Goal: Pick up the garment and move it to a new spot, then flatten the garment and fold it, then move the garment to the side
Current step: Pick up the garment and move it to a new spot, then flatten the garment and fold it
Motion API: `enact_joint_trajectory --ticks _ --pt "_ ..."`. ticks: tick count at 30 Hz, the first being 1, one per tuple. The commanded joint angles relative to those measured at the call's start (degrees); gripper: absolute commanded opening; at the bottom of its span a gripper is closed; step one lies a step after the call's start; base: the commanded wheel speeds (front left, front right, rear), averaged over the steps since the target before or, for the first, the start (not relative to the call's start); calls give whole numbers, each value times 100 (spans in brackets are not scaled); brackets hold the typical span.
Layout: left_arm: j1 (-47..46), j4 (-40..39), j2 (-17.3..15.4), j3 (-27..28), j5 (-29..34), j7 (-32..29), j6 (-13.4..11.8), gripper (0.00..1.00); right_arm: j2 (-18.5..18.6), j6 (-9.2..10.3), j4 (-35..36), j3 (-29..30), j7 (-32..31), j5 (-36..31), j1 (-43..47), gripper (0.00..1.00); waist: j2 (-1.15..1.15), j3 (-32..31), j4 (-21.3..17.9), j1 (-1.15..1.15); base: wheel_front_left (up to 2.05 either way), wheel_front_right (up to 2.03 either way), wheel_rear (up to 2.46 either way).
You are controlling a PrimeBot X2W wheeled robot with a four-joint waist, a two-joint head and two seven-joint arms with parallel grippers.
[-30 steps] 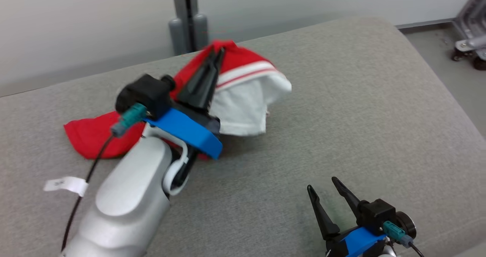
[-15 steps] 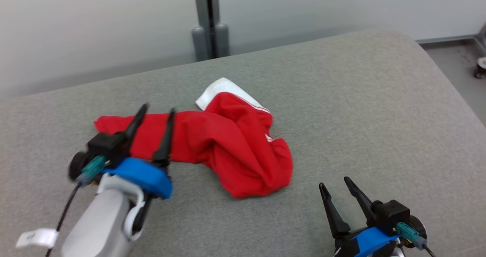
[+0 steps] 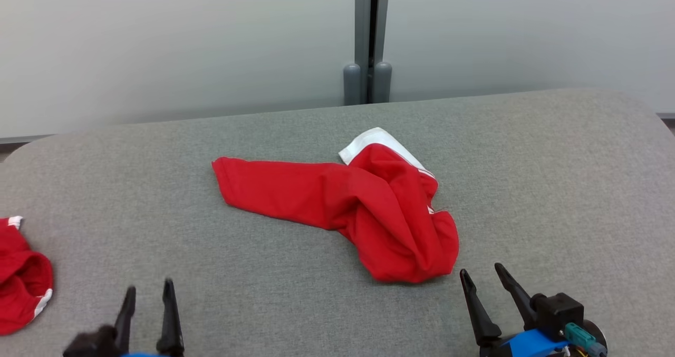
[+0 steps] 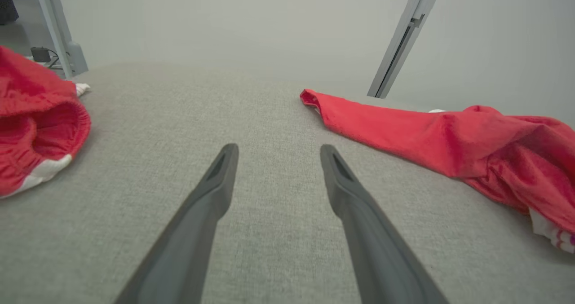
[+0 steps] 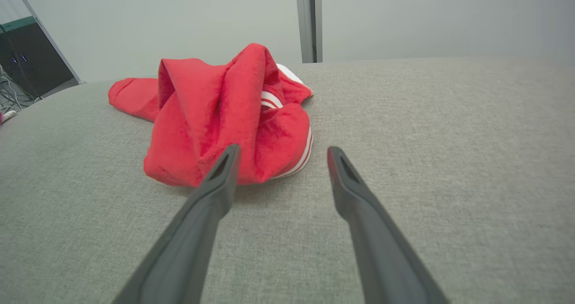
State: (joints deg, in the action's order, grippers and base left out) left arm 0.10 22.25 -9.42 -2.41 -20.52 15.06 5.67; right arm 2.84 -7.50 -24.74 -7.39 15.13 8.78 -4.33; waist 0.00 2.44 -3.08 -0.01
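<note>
Garment (image 3: 364,209): red with white trim, laid crumpled near the middle of the cushion (image 3: 553,188). One red part is stretched flat toward the robot's left. The rest is bunched in folds at the right end, with a white band at the far edge and thin white stripes along the side.
Left gripper (image 3: 150,286): seen at the lower left of the head view, its fingers spread wide with nothing held between them. It is placed over bare cushion, well apart from the garment.
Right gripper (image 3: 481,269): released, fingers parted, nothing gripped. Its tips are found near the bunched end of the garment, and a strip of cushion is seen between them in the head view.
Second garment (image 3: 21,278): red with white trim, bunched at the cushion's left edge, well apart from the first.
Cushion: grey woven fabric with rounded far corners.
Backdrop: a pale wall (image 3: 158,46) and a grey post (image 3: 367,35) are seen behind the cushion.
</note>
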Motion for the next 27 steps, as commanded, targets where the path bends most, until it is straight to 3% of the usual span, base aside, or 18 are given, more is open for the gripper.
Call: enact_joint_trajectory --ticks 1,11,20,27 --pt "258 -27 194 188 111 15 53 100 20 2 -18 16 3 32 122 100 0 -40 51 1 0 0 0" --pt "506 -63 526 438 587 16 178 100 19 2 -120 -36 3 0 131 100 0 -121 49 1 0 0 0" --pt "274 -90 557 329 622 16 196 100 19 2 -224 59 3 79 -167 100 0 154 70 1 0 0 0" --pt "38 -47 415 64 306 16 183 100 18 1 -663 20 3 582 -701 100 0 558 261 1 0 0 0"
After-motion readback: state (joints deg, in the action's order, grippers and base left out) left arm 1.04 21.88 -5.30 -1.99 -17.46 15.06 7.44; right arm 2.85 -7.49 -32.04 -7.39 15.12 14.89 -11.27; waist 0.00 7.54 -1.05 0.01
